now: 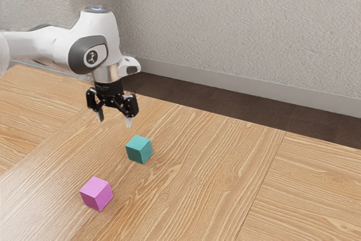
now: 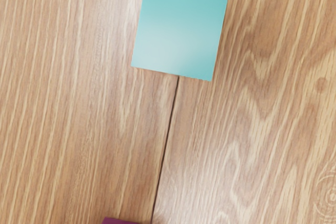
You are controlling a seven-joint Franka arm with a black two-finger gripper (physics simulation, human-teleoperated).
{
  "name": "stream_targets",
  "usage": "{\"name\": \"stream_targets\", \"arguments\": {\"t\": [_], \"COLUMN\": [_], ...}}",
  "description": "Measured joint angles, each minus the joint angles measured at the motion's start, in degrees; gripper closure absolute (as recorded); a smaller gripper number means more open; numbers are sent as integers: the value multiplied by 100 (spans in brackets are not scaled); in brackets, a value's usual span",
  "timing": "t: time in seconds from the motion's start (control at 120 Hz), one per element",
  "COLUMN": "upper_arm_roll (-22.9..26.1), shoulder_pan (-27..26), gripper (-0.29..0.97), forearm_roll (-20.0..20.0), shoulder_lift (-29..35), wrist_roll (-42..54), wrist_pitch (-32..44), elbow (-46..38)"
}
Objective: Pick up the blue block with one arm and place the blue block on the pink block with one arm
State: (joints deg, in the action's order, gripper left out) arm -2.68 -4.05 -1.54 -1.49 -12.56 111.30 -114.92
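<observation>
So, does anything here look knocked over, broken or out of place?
Nothing stands out. The blue block and the pink block sit flat and apart on the table, both whole; the open gripper hangs empty above.

The teal block (image 1: 139, 149) has a paler turquoise top in the wrist view. The pink block (image 1: 96, 193) is violet-pink, and a darker magenta strip in the wrist view is probably its side. The table (image 1: 225, 184) is light oak with streaky grain and a thin dark seam. The arm (image 1: 51, 46) is white and grey, and the gripper (image 1: 115, 120) is black. The wall (image 1: 254, 21) is speckled pale grey.
</observation>
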Motion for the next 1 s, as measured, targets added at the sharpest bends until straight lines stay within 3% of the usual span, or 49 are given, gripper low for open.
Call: {"name": "stream_targets", "arguments": {"t": [0.175,0.375,1.0], "upper_arm_roll": [-4,-9,-49], "shoulder_pan": [-37,-48,138], "gripper": [0,0,0], "forearm_roll": [381,440,457], "shoulder_lift": [-165,-550,-1622], "wrist_roll": [-141,-106,932], "wrist_pitch": [993,1664,2620], "elbow": [-475,-511,-234]}}
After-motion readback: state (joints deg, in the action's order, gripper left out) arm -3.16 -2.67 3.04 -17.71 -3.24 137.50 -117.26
